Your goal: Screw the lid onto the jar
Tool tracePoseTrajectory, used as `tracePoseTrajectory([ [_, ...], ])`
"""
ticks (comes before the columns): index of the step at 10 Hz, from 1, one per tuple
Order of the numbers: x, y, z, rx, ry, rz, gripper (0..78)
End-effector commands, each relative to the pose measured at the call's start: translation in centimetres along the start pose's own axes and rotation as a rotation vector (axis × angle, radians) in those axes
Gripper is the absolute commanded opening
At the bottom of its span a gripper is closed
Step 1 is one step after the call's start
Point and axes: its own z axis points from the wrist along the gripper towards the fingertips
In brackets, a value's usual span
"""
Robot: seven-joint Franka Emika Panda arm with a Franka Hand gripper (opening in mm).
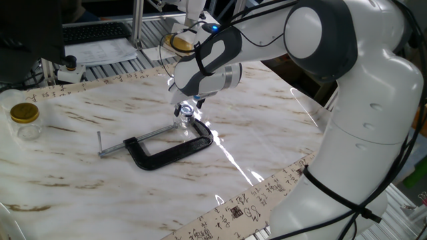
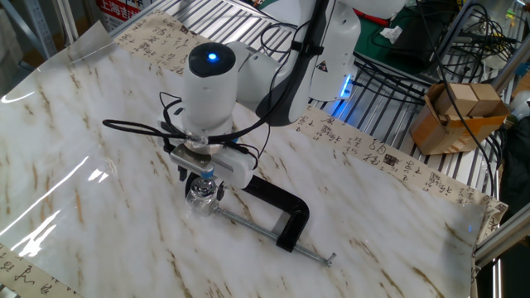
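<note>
The gripper (image 1: 186, 107) hung straight down over the tiny glass jar (image 2: 200, 194), fingers spread wide around the silvery lid (image 1: 186, 111) sitting on its mouth. The jar stood on the marble table (image 1: 80, 180), held at the black C-clamp (image 1: 170, 152).

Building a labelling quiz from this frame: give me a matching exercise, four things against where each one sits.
Things:
1. small glass jar
2. black C-clamp
3. gold-lidded jar
4. cardboard box

Places:
A. off the table, on the metal rack
B. directly under the claw, between the clamp's jaws
C. alone near the table's far edge, well away from the arm
D. flat on the marble top, screw handle pointing away from the arm

Pairs: 1-B, 2-D, 3-C, 4-A
</note>
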Motion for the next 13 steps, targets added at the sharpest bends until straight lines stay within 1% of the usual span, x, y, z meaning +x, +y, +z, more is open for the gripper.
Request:
tracePoseTrajectory([
  [1, -0.05, -0.05, -0.17, -0.003, -0.006, -0.002, 77.5],
  [3, -0.01, -0.05, -0.16, -0.004, -0.005, -0.003, 77.5],
  [5, 0.1, -0.05, -0.14, -0.016, -0.005, 0.0, 77.5],
  [8, 0.28, -0.04, -0.12, -0.016, -0.003, 0.001, 77.5],
  [9, 0.28, -0.04, -0.12, -0.016, -0.003, 0.001, 1.1],
  [13, 0.28, -0.04, -0.12, -0.016, -0.003, 0.001, 1.1],
])
